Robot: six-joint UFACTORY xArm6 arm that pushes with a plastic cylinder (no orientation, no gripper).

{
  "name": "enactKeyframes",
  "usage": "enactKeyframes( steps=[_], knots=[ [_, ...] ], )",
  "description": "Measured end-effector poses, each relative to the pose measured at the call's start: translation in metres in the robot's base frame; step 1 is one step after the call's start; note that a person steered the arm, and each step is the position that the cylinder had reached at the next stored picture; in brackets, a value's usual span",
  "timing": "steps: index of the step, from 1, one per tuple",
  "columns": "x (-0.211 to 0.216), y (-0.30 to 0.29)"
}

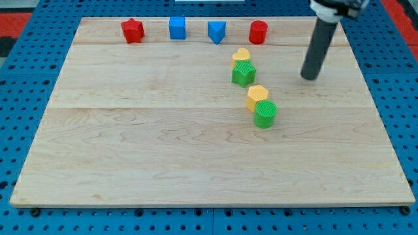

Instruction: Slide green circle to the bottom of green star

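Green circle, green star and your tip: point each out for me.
green circle (265,114), camera view, middle of its top face.
green star (243,73), camera view, centre of its top.
my tip (309,77), camera view, rod's very end, right of the star.

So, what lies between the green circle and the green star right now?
In the camera view, the yellow block lies between the green star and the green circle, touching the circle. My tip stands apart at the view's right.
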State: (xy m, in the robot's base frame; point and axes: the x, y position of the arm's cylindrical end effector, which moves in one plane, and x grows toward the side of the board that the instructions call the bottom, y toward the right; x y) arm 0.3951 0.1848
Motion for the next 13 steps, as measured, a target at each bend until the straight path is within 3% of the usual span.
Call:
enactKeyframes(
  steps=[1,3,7,10,12,13],
  knots=[
    [0.058,-0.022],
    [0.103,-0.09],
    [0.031,-0.103],
    [0.006,-0.051],
    [-0.023,-0.059],
    [-0.034,-0.027]
  ],
)
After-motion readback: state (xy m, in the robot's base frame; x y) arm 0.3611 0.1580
